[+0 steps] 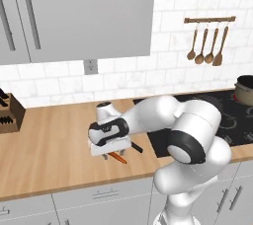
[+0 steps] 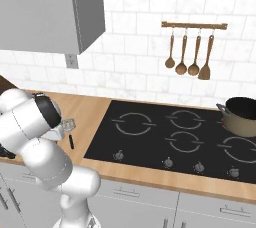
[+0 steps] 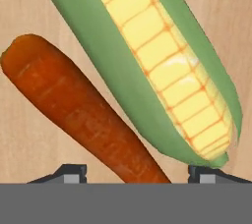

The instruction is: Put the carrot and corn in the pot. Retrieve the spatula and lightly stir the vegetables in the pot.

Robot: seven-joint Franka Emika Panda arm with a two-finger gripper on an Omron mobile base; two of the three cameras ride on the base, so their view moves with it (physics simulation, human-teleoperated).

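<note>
In the hand view the orange-red carrot (image 3: pixel 83 115) lies slantwise on the wooden counter, and its thin end runs down between my two fingertips. The yellow corn (image 3: pixel 162 66) in its green husk lies beside it on the right, its end close to the right fingertip (image 3: pixel 206 175). My gripper (image 3: pixel 140 175) is open, low over both, jaws wide on either side of the carrot. From the left base the gripper (image 1: pixel 113 157) hangs just above the carrot (image 1: pixel 118 158). The spatula (image 2: pixel 70 134) lies on the counter just left of the cooktop. The pot (image 2: pixel 242 117) stands at the far right.
The black cooktop (image 2: pixel 170 137) spans the counter's right half, with the pot (image 1: pixel 244 90) on a rear burner. Wooden spoons and a wooden spatula (image 2: pixel 190 57) hang on a wall rail. A knife block (image 1: pixel 10 113) stands at the far left. Wall cabinets hang overhead.
</note>
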